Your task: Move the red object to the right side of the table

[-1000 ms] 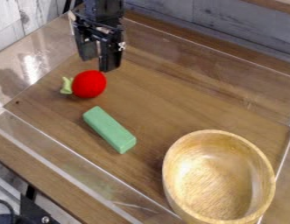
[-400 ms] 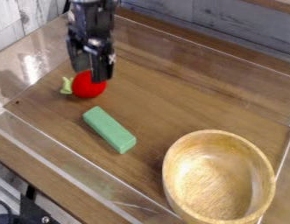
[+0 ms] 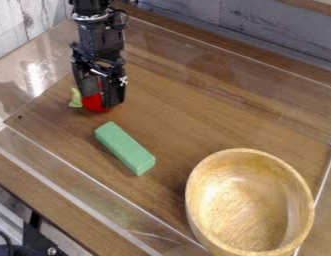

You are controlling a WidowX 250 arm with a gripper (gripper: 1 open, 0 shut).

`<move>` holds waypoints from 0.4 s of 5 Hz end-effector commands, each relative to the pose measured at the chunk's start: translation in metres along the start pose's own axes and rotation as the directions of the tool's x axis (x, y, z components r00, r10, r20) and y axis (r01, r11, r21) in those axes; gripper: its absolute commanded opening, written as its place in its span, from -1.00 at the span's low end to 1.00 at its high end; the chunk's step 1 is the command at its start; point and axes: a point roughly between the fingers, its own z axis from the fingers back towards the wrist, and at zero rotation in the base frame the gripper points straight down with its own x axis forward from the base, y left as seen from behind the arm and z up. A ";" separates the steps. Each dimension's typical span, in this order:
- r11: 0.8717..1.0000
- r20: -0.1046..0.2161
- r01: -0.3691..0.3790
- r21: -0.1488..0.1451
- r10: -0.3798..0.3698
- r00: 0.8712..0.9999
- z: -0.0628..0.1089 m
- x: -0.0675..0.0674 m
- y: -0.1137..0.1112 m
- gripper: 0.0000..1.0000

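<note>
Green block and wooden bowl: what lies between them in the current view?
Only bare tabletop lies between the green block and the wooden bowl, in the camera view.

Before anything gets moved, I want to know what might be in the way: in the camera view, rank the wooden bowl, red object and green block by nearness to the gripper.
1. Red object: directly at the jaws.
2. Green block: mid-picture, below the red object.
3. Wooden bowl: lower right corner.
</note>
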 end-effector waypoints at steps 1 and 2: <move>1.000 0.030 0.023 -0.007 -0.023 0.999 0.010 0.001 0.005 1.00; 0.998 0.032 0.057 -0.029 -0.057 0.998 0.010 -0.002 0.005 1.00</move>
